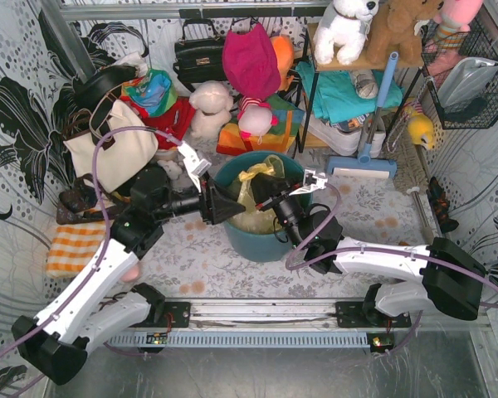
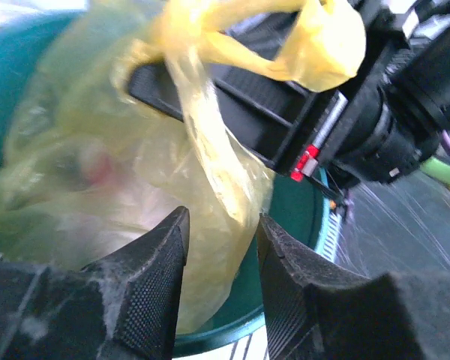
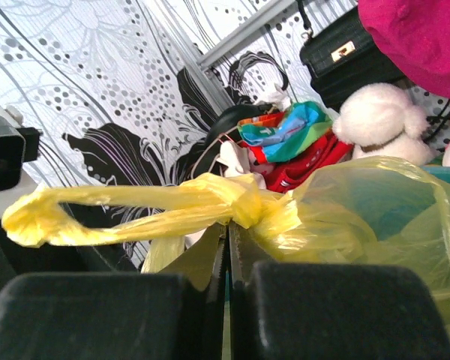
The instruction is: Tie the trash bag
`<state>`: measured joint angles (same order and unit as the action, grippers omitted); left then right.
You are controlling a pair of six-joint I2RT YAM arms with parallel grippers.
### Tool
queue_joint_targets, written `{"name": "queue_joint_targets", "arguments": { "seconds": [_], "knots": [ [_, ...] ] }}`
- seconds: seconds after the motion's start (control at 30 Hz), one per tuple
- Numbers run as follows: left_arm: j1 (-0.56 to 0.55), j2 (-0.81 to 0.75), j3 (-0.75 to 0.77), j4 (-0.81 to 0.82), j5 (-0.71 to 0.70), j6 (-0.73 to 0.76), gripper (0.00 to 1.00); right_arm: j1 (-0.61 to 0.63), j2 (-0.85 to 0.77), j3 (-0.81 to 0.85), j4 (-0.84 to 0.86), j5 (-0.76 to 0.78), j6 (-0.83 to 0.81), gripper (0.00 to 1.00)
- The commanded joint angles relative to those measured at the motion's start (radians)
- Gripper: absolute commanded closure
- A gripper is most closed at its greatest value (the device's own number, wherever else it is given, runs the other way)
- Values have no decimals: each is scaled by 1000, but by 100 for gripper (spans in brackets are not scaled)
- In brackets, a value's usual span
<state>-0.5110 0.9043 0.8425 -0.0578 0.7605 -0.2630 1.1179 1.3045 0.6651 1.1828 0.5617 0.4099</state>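
Left gripper: fingers spread, nothing between them, tips close to the side of the trash bag. Right gripper: fingers pressed together, pinching thin yellow film right under the knotted twist at the bag's top. One looped end sticks out sideways past the tips. Bag sits inside the teal bin, with both grippers meeting over its rim from opposite sides. White stuffed toy and black handbag sit behind the bin.
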Motion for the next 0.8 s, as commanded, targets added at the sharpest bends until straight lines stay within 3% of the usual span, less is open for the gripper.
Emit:
{"name": "queue_joint_targets", "arguments": {
  "seconds": [0.0, 0.1, 0.27, 0.47, 0.77],
  "knots": [
    [-4, -70, 85, -58, -251, 60, 49, 2, -6, -2, 98, -25, -28, 100],
    [-4, -85, 102, -14, -312, 49, 44, 1, -10, -4, 89, -22, -28, 100],
    [-4, -7, 170, 61, -284, 44, 39, 1, -14, -3, 80, -21, -24, 100],
    [-4, 88, 224, 118, -177, 44, 37, 1, -20, 1, 71, -19, -30, 100],
    [-5, 101, 223, 225, 11, 17, 36, 2, -18, 3, 66, -6, -35, 100]
  ]
}}
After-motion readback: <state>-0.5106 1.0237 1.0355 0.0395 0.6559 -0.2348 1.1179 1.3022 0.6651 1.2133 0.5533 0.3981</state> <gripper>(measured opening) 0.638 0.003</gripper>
